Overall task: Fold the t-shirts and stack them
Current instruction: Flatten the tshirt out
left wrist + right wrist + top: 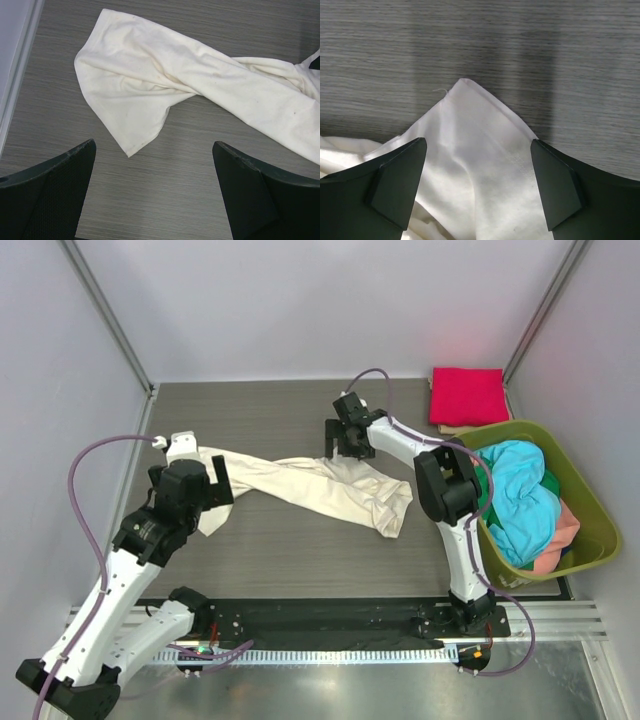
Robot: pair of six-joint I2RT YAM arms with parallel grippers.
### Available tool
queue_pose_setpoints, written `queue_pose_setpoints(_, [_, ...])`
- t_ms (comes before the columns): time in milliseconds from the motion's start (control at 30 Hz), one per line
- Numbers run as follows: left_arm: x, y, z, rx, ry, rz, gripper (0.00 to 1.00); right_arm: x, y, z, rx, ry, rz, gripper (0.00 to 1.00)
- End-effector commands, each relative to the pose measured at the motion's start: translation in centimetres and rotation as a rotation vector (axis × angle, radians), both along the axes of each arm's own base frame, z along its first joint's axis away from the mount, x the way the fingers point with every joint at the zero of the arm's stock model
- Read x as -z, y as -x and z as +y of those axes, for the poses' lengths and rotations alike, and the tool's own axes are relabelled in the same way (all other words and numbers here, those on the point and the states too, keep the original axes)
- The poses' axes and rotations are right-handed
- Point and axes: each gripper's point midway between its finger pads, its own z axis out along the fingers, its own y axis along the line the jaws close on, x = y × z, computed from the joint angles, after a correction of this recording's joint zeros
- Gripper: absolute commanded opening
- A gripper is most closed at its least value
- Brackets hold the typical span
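Cream-white t-shirt (320, 488) stretches from just before the open left gripper (154, 145) to beneath the open right gripper (477, 145).

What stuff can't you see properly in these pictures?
- Top view: the turquoise shirt lies over the green shirt and pink shirt in the basket, so only their edges show.
- Top view: something tan peeks from under the folded magenta shirt; too little shows to name it.
- Right wrist view: the cream shirt is cut off by the bottom edge and the right gripper.
- Left wrist view: it runs off the right edge.
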Motion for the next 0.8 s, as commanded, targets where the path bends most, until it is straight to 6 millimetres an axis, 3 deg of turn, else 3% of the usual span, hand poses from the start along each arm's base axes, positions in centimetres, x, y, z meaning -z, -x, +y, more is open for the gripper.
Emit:
queue_pose_setpoints(0, [-0.8, -0.4, 0.0, -0.004, 0.014, -0.028, 1.00, 1.4, 0.1, 0.2, -0.003, 0.054, -0.004, 0.90])
queue_pose_setpoints(100, [-0.8, -0.4, -0.1, -0.002, 0.012, -0.027, 1.00, 2.7, 0.5, 0.0, 0.003, 0.104, 0.011, 0.78])
queue_pose_setpoints(133, [-0.8, -0.5, 0.0, -0.006, 0.010, -0.026, 1.00, 3.5, 0.9, 0.2, -0.005, 0.119, 0.025, 0.60])
queue_pose_setpoints(233, [-0.8, -0.5, 0.0, -0.007, 0.008, -0.025, 1.00, 4.7, 1.2, -0.1, 0.003, 0.153, 0.045, 0.35])
queue_pose_setpoints(267, [-0.7, -0.5, 0.1, -0.011, 0.005, -0.023, 1.00, 5.6, 1.4, -0.3, 0.002, 0.162, 0.062, 0.22])
queue_pose_setpoints(367, [-0.6, -0.6, 0.3, -0.022, -0.006, -0.020, 1.00, 5.7, 1.2, -0.3, -0.012, 0.171, 0.059, 0.03])
queue_pose_setpoints(433, [-0.5, -1.0, 0.2, -0.035, 0.006, -0.021, 1.00, 4.2, 0.3, 0.0, -0.025, 0.166, 0.022, 0.01])
queue_pose_setpoints(567, [-1.2, -2.1, -1.6, -0.031, 0.127, 0.003, 1.00, -3.7, -1.3, 2.4, -0.102, 0.124, -0.144, 0.01])
queue_pose_setpoints(600, [-1.0, -2.7, -1.8, -0.047, 0.134, 0.013, 1.00, -8.3, -2.0, 3.0, -0.128, 0.104, -0.244, 0.01])
queue_pose_setpoints(633, [-1.3, -3.4, -1.9, -0.076, 0.147, 0.001, 1.00, -10.6, -2.0, 3.3, -0.139, 0.120, -0.307, 0.01])
queue_pose_setpoints(667, [-1.7, -3.9, -1.6, -0.106, 0.146, -0.013, 1.00, -12.7, -1.8, 3.7, -0.154, 0.119, -0.362, 0.01])
queue_pose_setpoints(700, [-2.3, -4.9, -0.7, -0.174, 0.117, -0.035, 1.00, -17.4, -0.6, 4.8, -0.181, 0.071, -0.472, 0.01])
queue_pose_setpoints(767, [-3.1, -6.1, -0.3, -0.234, 0.132, -0.080, 1.00, -22.0, 1.5, 5.5, -0.255, 0.044, -0.593, 0.01])
